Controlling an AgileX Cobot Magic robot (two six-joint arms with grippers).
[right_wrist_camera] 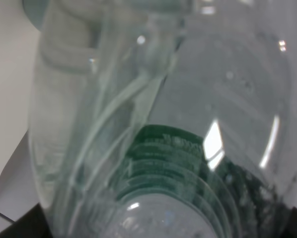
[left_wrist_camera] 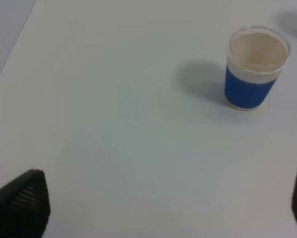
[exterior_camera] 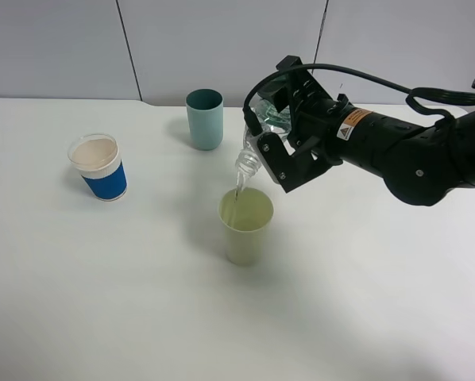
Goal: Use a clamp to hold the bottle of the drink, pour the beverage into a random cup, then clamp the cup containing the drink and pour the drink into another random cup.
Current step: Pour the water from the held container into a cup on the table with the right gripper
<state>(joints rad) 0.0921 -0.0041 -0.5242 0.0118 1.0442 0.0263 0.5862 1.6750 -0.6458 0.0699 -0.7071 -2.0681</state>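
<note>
**One bottle tipped over one of three cups**

There is one bottle (exterior_camera: 245, 163), small and of clear plastic, and it hangs tilted with its neck down and its mouth just above the rim of the yellow-green cup (exterior_camera: 247, 228). A thin stream of the beverage (exterior_camera: 237, 190), clear as water, runs from the mouth into that cup. In the right wrist view the bottle (right_wrist_camera: 163, 124) fills almost the whole picture, with its dark green label near the middle and liquid lying along one side of its wall.

The right tool (exterior_camera: 271, 141) is clamped on the bottle, its black jaw plates pressed to the body on either side. Its black arm (exterior_camera: 428, 159) comes in from the right of the high view, with an orange sticker (exterior_camera: 354, 123) on it and a black cable (exterior_camera: 364, 75) looping over the top.

There are three cups, all upright on the white surface (exterior_camera: 341, 309) and well apart from one another. The yellow-green cup stands in the middle. The teal cup (exterior_camera: 204, 119) stands behind it, near the grey wall (exterior_camera: 222, 40) and close to the raised end of the bottle without touching it. The blue-sleeved cup (exterior_camera: 101, 168) stands off to the left.

The left tool (left_wrist_camera: 161, 206) shows only in its own wrist view: two black fingertips (left_wrist_camera: 19, 206) spread wide over bare surface, gripping nothing. The blue-sleeved cup (left_wrist_camera: 255, 69) stands ahead of it, well clear of both fingertips, beige inside.
</note>
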